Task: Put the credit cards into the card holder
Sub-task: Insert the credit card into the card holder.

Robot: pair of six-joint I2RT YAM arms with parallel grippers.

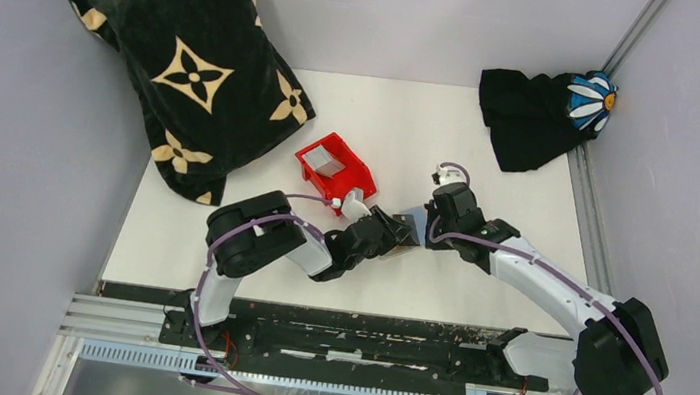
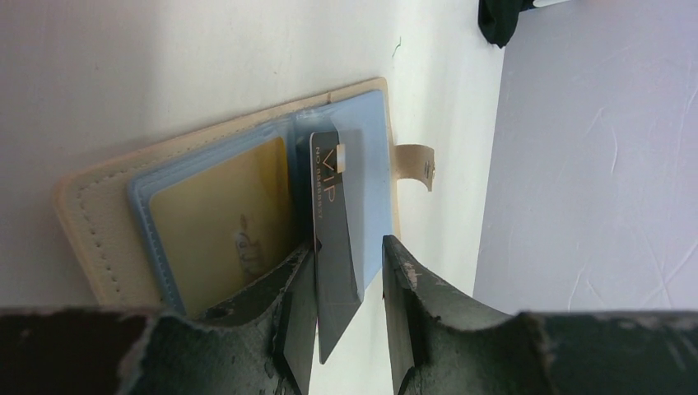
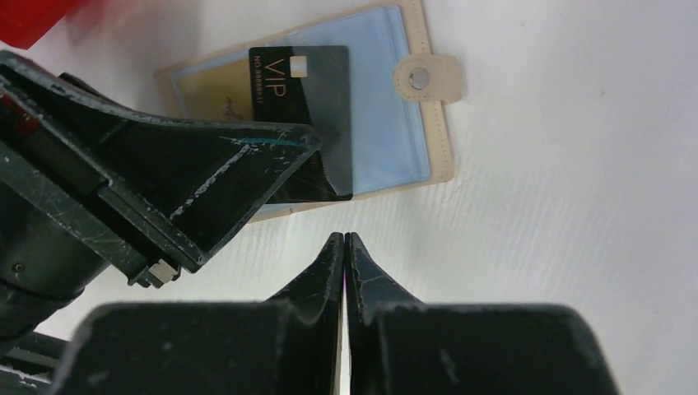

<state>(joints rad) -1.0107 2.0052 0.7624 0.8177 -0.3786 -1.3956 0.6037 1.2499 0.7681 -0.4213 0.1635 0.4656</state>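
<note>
The small tan leather-like card holder [image 2: 90, 206] lies open on the white table [image 1: 527, 199], near its middle, just right of and nearer than the red plastic bin [image 1: 353, 183], where a pale grey card [image 1: 328, 163] shows. The holder's pale blue clear plastic sleeves face up, a gold card [image 2: 222, 214] sits in one, and the snap tab [image 3: 424, 78] sticks out from one edge. A dark grey credit card marked VIP [image 3: 296, 99] lies tilted across the holder's fold, its lettered end over the sleeves and its other end reaching back between the jaws of the left gripper [image 2: 347, 244]. Those jaws stand partly apart: one finger is against the card and a gap shows at the other, so I cannot tell whether the card is truly clamped. The right gripper [image 3: 344, 236] hovers just beside the holder's edge with its fingertips pressed together on nothing, touching neither holder nor card. The main danger is probably the unpinned holder: a push on the card could slide or turn it rather than seat the card. The leading corner might also ride over a sleeve's lip instead of entering, or the card could slip out of a loose hold and drop flat.
</note>
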